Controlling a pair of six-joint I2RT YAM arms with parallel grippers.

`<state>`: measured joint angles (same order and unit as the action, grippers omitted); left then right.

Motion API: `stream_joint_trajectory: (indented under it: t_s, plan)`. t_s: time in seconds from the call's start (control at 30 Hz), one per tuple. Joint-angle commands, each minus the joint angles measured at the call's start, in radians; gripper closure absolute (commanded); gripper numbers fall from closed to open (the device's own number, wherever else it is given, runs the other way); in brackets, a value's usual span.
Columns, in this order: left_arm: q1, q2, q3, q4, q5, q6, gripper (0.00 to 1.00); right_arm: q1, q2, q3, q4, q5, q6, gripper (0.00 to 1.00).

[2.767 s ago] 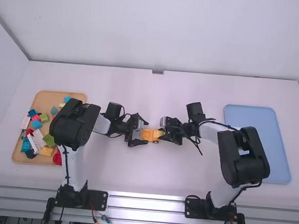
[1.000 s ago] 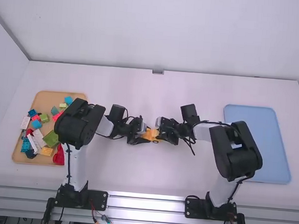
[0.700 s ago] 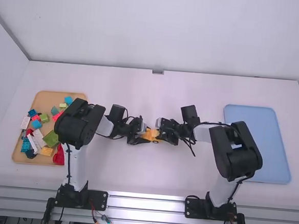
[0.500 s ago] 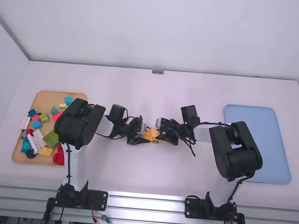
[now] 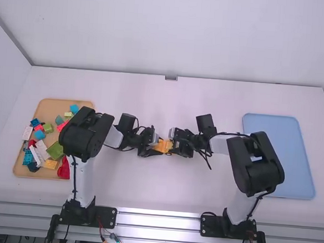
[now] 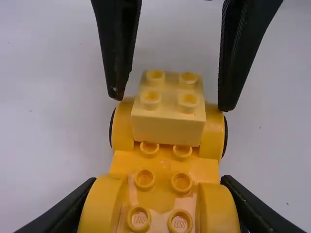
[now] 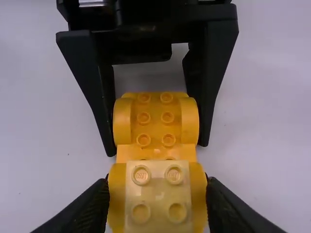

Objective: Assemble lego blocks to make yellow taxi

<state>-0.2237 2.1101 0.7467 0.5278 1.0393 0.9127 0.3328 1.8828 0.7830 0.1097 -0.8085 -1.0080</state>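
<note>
Clock directions are as seen in the high view, with 12 o'clock away from the camera. Compared with 2.8 s earlier, the left gripper (image 5: 156, 145) has advanced toward 3 o'clock and its jaws have narrowed from a wide spread; the right gripper (image 5: 173, 142) has shifted slightly toward 9 o'clock. The yellow taxi (image 5: 163, 146) lies mid-tabletop (image 5: 163, 188), between both jaws. The left jaws are closed to the taxi's width, clamping both sides of its 9 o'clock end. The right jaws are parted around its 3 o'clock end (the end carrying the pale yellow brick (image 6: 168, 128), studs up). The block tray (image 5: 48, 106) is positioned at 9 o'clock from the taxi, the blue tray (image 5: 299, 188) at 3 o'clock.
</note>
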Motion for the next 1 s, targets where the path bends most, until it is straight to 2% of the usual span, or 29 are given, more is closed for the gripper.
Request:
stream_joint_trajectory:
  t_s: [0.0,0.1,0.23,0.53,0.97]
  plan:
    - [-0.011,0.016,-0.021,-0.021,-0.028,-0.008,0.44,0.002,0.010,-0.011,0.005,-0.001,0.026,0.56]
    - [-0.011,0.016,-0.021,-0.022,-0.027,-0.008,0.45,0.002,0.010,-0.011,0.011,-0.003,0.028,0.64]
    - [-0.011,0.016,-0.022,-0.023,-0.027,-0.008,0.48,0.003,0.010,-0.011,0.011,-0.005,0.029,0.66]
    - [-0.013,0.016,-0.021,-0.048,-0.027,-0.004,0.51,0.003,0.010,-0.011,0.017,-0.026,0.028,0.65]
    - [-0.018,0.016,-0.021,-0.041,-0.028,-0.004,0.51,0.003,0.010,-0.011,0.018,-0.032,0.029,0.64]
